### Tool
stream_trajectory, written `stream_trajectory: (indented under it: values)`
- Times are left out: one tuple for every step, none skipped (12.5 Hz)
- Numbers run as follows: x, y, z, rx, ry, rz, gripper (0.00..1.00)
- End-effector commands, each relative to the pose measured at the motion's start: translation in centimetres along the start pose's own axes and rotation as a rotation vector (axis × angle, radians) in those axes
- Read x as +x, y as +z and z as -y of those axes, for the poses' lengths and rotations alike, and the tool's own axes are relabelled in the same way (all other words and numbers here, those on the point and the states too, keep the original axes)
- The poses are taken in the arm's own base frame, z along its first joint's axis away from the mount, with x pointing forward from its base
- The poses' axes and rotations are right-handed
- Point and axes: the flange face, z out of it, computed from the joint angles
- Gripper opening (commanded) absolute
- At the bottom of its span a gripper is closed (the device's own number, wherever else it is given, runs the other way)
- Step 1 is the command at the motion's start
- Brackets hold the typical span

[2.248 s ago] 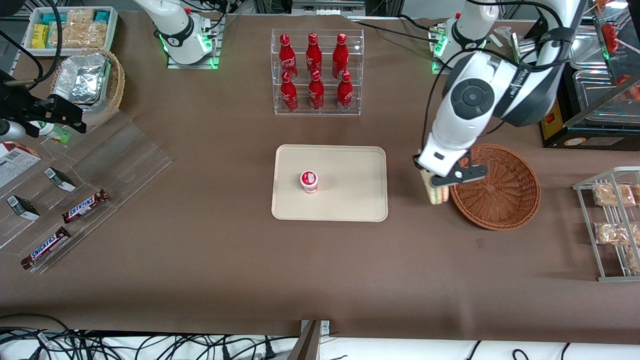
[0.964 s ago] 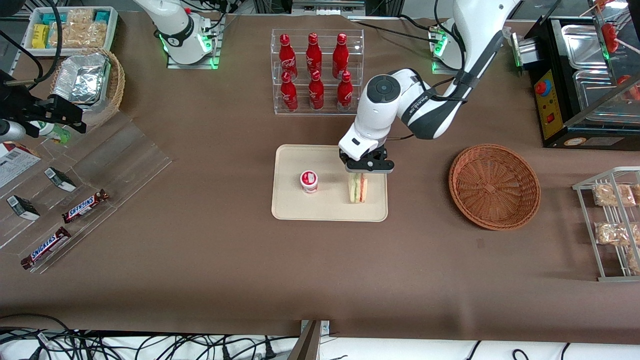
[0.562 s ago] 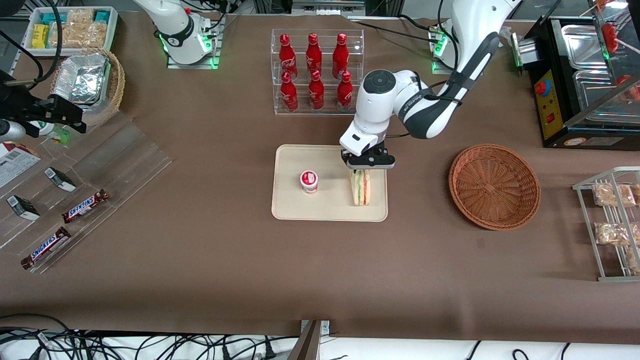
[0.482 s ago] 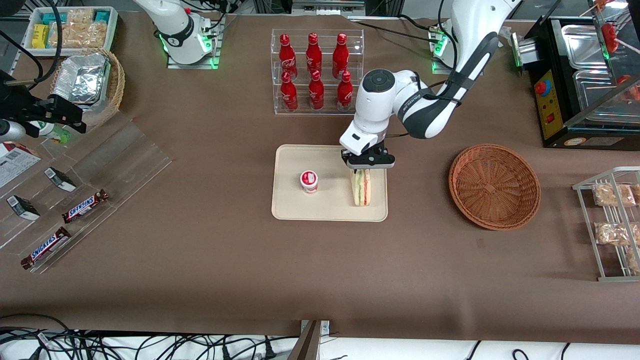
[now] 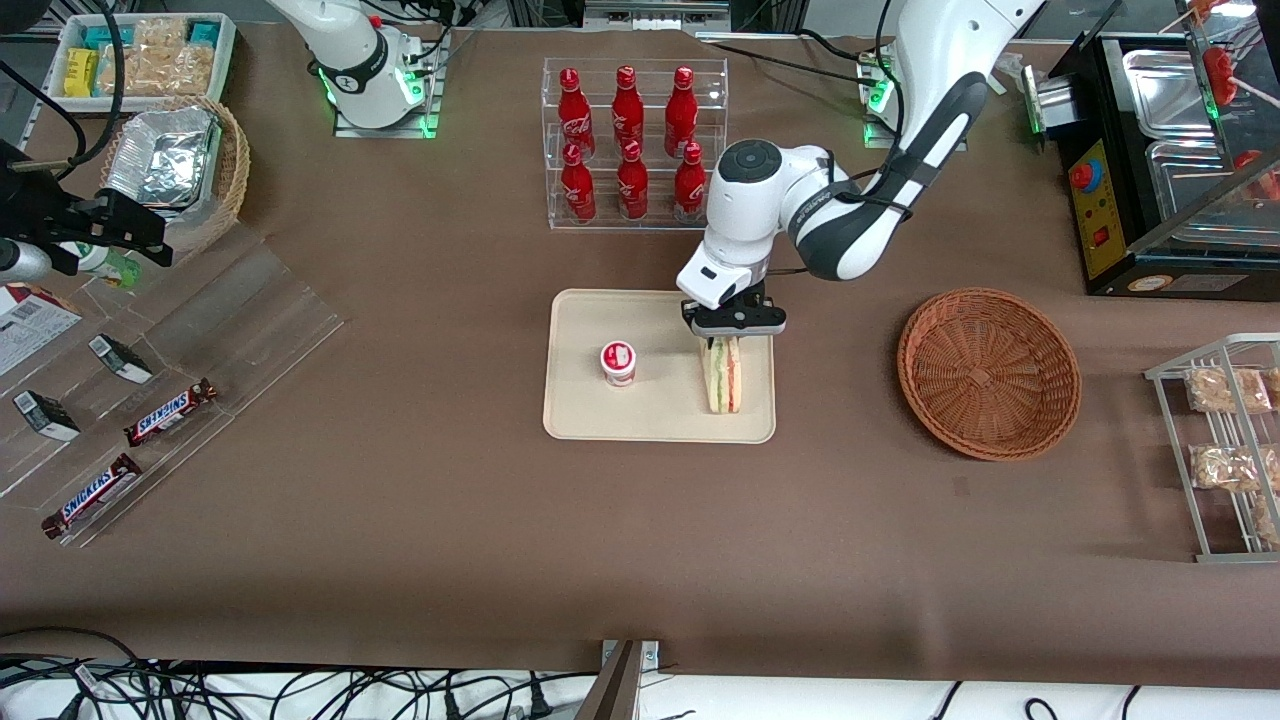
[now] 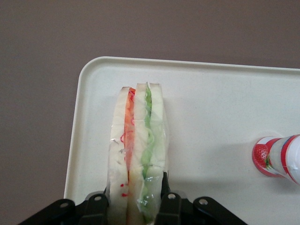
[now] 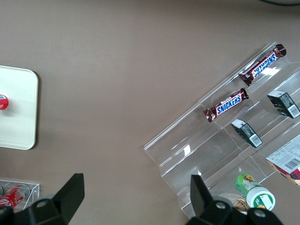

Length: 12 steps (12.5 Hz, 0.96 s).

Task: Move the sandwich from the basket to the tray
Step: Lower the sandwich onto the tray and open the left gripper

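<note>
Front view, read from the parked arm's end of the table to the working arm's. At the parked arm's end, near the corner farthest from the camera: a white bin of bagged snacks (image 5: pixel 145 52) and, just nearer the camera, a light wicker basket holding foil trays (image 5: pixel 175 165). Along that same end, a clear acrylic stepped display (image 5: pixel 190 340) carries two brown Snickers bars (image 5: pixel 170 412) and small dark boxes.

Mid-table, toward the edge farthest from the camera: a clear acrylic rack of six red cola bottles (image 5: pixel 632 145). Nearer the camera than the rack lies the flat rectangular cream-beige tray (image 5: pixel 580 410). On it stands a small white cup with a red strawberry-print lid (image 5: pixel 618 362), apart from the triangular wedge sandwich in clear wrap (image 5: pixel 723 373), which rests upright on the tray close to the rim on the working arm's side.

The black two-finger gripper (image 5: pixel 734 326) sits directly over the sandwich; in the wrist view its fingers (image 6: pixel 96 206) press both bread faces of the sandwich (image 6: pixel 138 150), so the jaws are closed on it.

Toward the working arm's end: the round reddish-brown wicker basket (image 5: pixel 988 372), well apart from the tray, then a grey wire rack of bagged pale snacks (image 5: pixel 1225 440) at the table's end.
</note>
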Motion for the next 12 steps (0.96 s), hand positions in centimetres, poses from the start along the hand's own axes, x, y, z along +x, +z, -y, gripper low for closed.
stream_trajectory:
  values:
    - [-0.63, 0.37, -0.31, -0.001, -0.004, -0.027, 0.36]
    - [-0.66, 0.38, -0.40, -0.001, -0.003, -0.026, 0.37]
    - [-0.73, 0.37, -0.46, -0.002, -0.001, -0.026, 0.37]
    - [-0.73, 0.37, -0.46, -0.002, -0.001, -0.026, 0.39]
    - [-0.73, 0.37, -0.46, -0.002, -0.001, -0.026, 0.42]
    - [-0.83, 0.30, -0.60, -0.004, 0.001, -0.026, 0.50]
    - [-0.83, 0.30, -0.60, -0.004, 0.001, -0.026, 0.62]
    - [-0.77, 0.25, -0.62, -0.005, 0.000, -0.027, 0.79]
    - [-0.77, 0.25, -0.62, -0.005, -0.001, -0.027, 0.89]
    - [-0.69, 0.20, -0.63, -0.005, -0.019, -0.026, 0.90]
    - [-0.53, 0.02, -0.70, -0.009, -0.034, -0.030, 0.93]
    - [0.01, -0.44, -0.66, -0.013, -0.051, -0.037, 0.99]
